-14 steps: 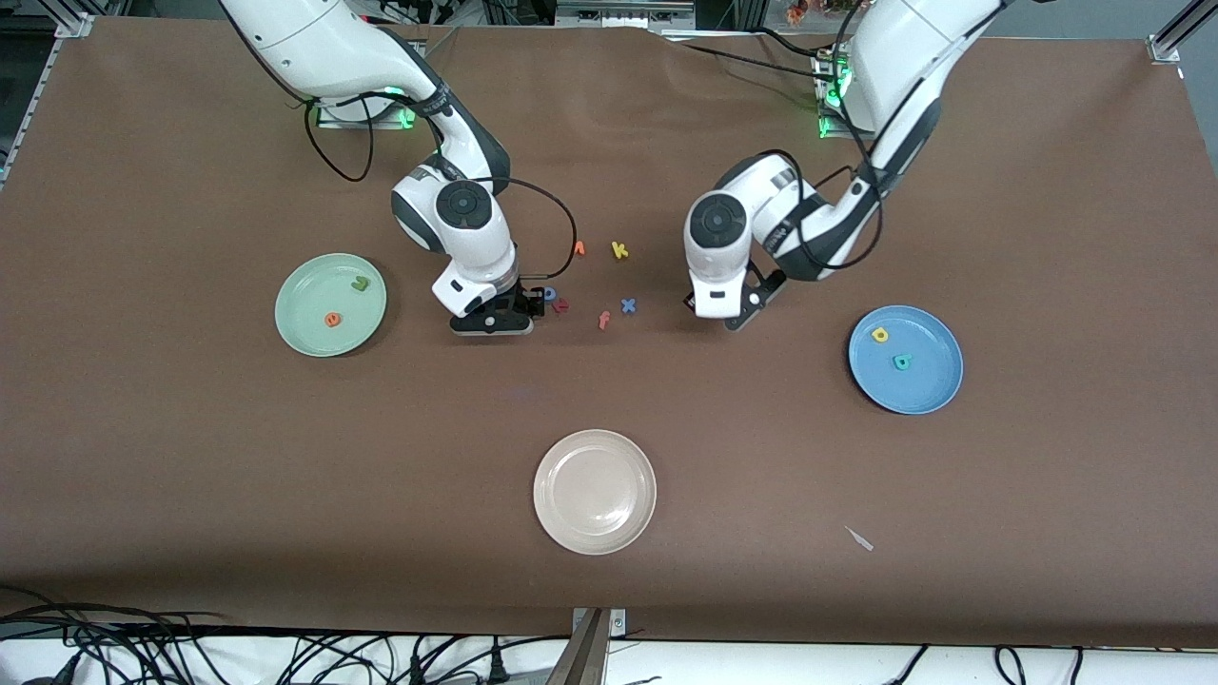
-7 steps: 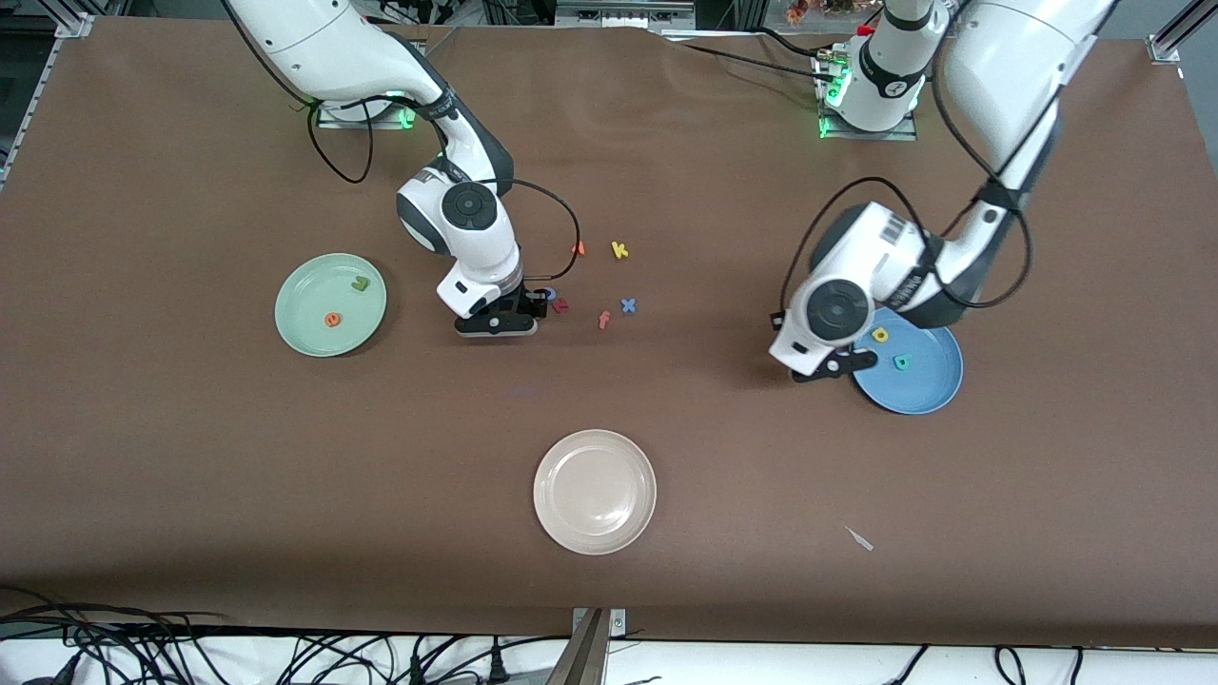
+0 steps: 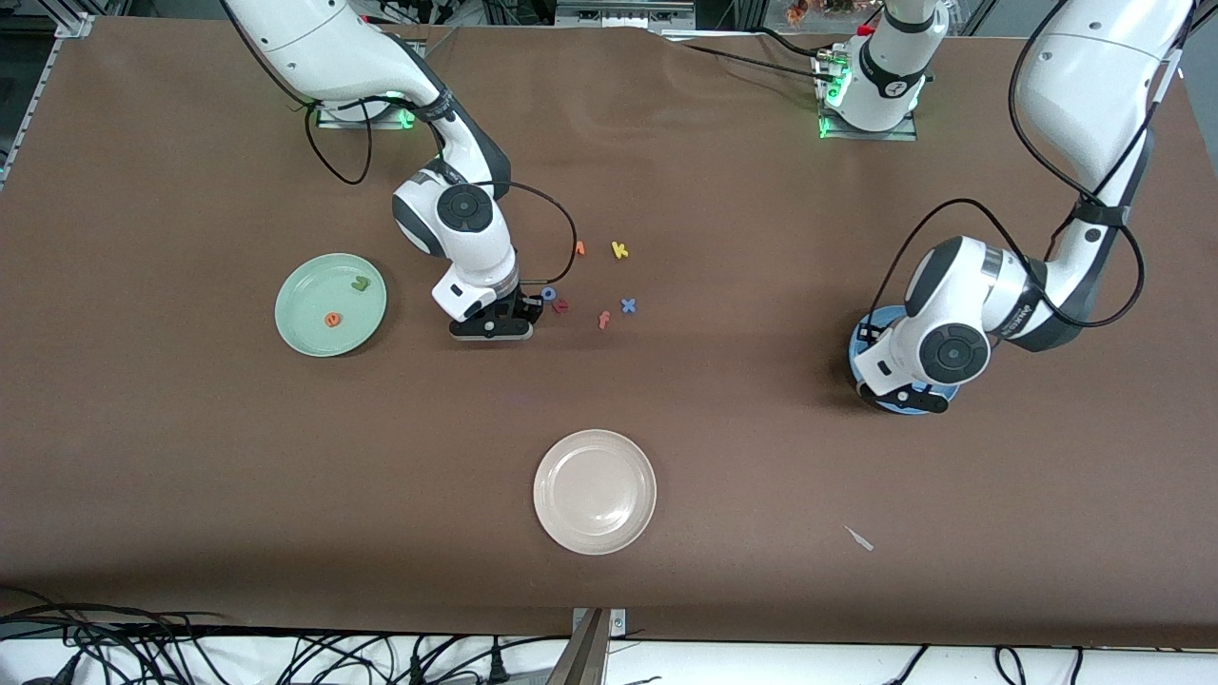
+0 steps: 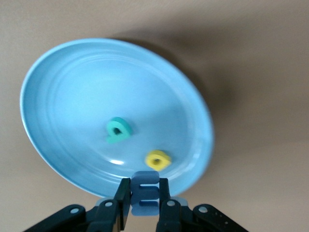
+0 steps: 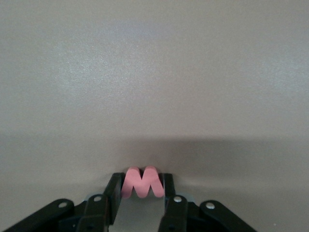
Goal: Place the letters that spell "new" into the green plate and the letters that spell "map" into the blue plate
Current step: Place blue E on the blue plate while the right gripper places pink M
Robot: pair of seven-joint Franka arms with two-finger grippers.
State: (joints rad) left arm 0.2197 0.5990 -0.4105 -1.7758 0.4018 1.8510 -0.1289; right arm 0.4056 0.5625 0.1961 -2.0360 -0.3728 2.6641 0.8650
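My left gripper (image 4: 145,195) is shut on the blue m (image 4: 145,191) and hangs over the rim of the blue plate (image 4: 72,96). The teal p (image 4: 118,130) and yellow a (image 4: 158,159) lie in that plate. In the front view the left hand (image 3: 899,392) covers most of it. My right gripper (image 5: 143,186) is down at the table beside the loose letters, its fingers shut on the pinkish-red w (image 5: 142,182); in the front view the right gripper (image 3: 495,326) hides that letter. The green plate (image 3: 304,300) holds the green n (image 3: 360,283) and orange e (image 3: 332,320).
Loose letters lie next to the right gripper: blue o (image 3: 549,294), a dark red letter (image 3: 560,306), salmon f (image 3: 603,319), blue x (image 3: 628,305), yellow k (image 3: 619,249), an orange letter (image 3: 579,248). A cream-white plate (image 3: 595,491) sits nearer the front camera.
The left arm has swung from the letter cluster to over the blue plate, carrying the blue m. The right gripper stayed in place and its fingers closed in on the w.
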